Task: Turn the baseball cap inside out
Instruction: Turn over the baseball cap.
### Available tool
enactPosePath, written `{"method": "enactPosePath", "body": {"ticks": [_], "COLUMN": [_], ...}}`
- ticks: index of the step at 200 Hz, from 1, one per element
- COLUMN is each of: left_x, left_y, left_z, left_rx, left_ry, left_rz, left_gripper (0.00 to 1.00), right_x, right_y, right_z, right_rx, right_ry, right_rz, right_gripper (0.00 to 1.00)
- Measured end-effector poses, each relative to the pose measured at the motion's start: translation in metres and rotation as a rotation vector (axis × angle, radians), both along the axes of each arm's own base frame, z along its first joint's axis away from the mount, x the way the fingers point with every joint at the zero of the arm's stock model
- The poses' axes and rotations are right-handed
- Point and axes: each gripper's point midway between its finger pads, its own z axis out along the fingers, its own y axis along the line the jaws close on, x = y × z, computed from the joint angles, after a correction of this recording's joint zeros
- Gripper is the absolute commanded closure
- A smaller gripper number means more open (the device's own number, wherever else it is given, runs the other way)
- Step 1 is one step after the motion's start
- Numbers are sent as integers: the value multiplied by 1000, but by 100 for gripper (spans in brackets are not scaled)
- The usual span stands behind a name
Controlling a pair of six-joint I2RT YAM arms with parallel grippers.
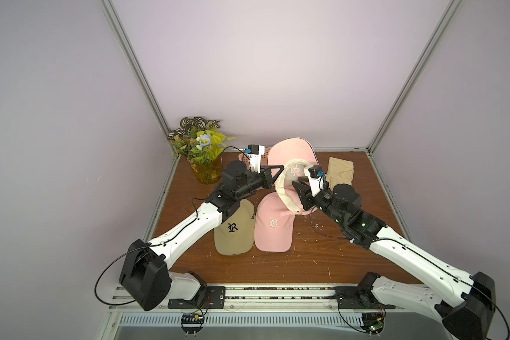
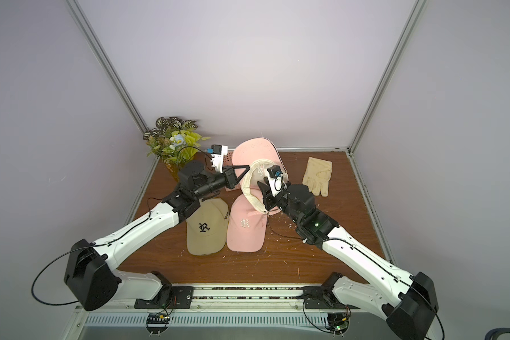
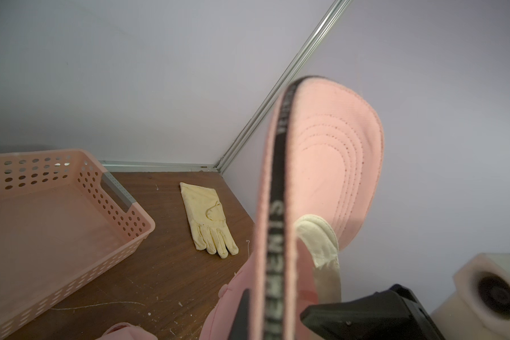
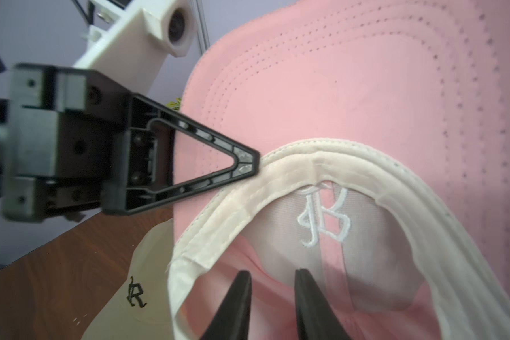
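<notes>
While its jaws pinch tight on the cream sweatband of the pink baseball cap [image 4: 351, 88], the left end effector [image 4: 254, 163] holds that cap up at the centre of both top views, brim tilted toward the back wall. The right end effector [image 4: 271, 273] sits inside the crown opening, jaws narrowly parted, gripping nothing visible. Lower in the frame, a second pink cap [image 1: 273, 232] and a tan cap [image 1: 234, 232] lie side by side on the desk [image 1: 306, 259]. A cream glove [image 1: 340, 173] lies to the right, and a potted plant [image 1: 200, 150] stands at the desk's upper left.
</notes>
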Motion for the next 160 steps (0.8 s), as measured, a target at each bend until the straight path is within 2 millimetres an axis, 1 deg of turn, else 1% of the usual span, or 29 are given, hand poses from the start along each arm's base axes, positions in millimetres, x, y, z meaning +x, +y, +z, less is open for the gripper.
{"method": "enactPosePath", "body": {"ticks": [9, 30, 48, 85, 109, 125, 147, 160], "left_x": [-2, -7, -11, -17, -17, -17, -15, -14], "left_y": [-2, -5, -8, -13, -16, -16, -16, -15], "left_z": [0, 0, 0, 1, 1, -1, -3, -3], "left_rx": [-5, -18, -30, -56, -67, -65, -61, -56], "left_ry": [7, 26, 45, 69, 75, 79, 84, 82], "left_rz": [-14, -44, -70, -114, -131, -133, -124, -115], "left_gripper": [100, 100, 100, 100, 100, 100, 100, 100], "right_x": [6, 20, 27, 36, 41, 42, 41, 40], "right_y": [-1, -3, -2, 7, 13, 14, 14, 13], "right_z": [-4, -17, -26, -39, -56, -66, -75, -79], "right_rx": [-11, -50, -70, -99, -133, -158, -179, -188], "right_ry": [0, 11, 18, 37, 67, 86, 109, 121], "right_rz": [-29, -93, -116, -118, -113, -110, -110, -112], "right_gripper": [69, 62, 59, 48, 41, 38, 33, 27]}}
